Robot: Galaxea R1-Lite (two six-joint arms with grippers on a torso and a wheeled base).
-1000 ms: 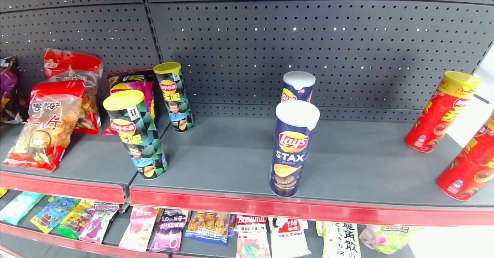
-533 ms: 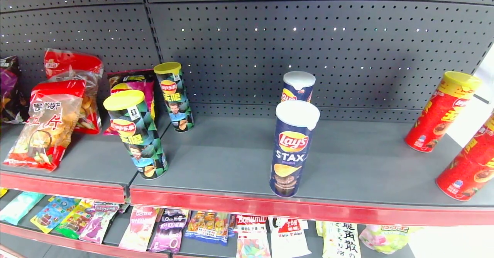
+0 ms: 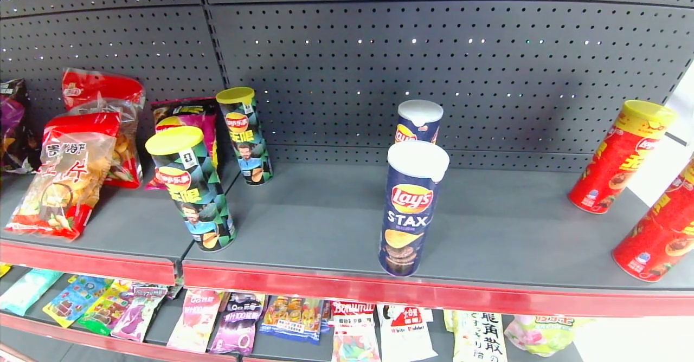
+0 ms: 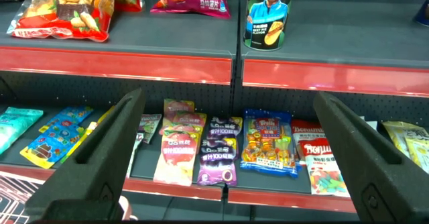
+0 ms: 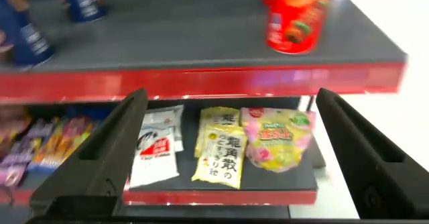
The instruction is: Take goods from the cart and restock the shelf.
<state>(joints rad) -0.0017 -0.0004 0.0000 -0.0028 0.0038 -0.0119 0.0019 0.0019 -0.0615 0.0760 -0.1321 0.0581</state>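
Head view | blue can (image 3: 412, 210) cylindrical | back panel (image 3: 488, 69) perforated | red bag (image 3: 62, 175) crinkly

The shelf (image 3: 325, 226) under the navy can (image 3: 412, 210) looks like smooth matt grey painted metal, with a glossy red front strip (image 3: 325, 286) and a perforated matt back panel (image 3: 379, 69) behind it. The navy can has a glossy printed wall and a white plastic lid (image 3: 418, 160). To its left, the green can (image 3: 192, 188) is equally glossy, and the snack bags (image 3: 68, 172) beyond are shiny, crinkled clear film. The left gripper (image 4: 228, 98) and right gripper (image 5: 231, 93) look like matt black plastic.
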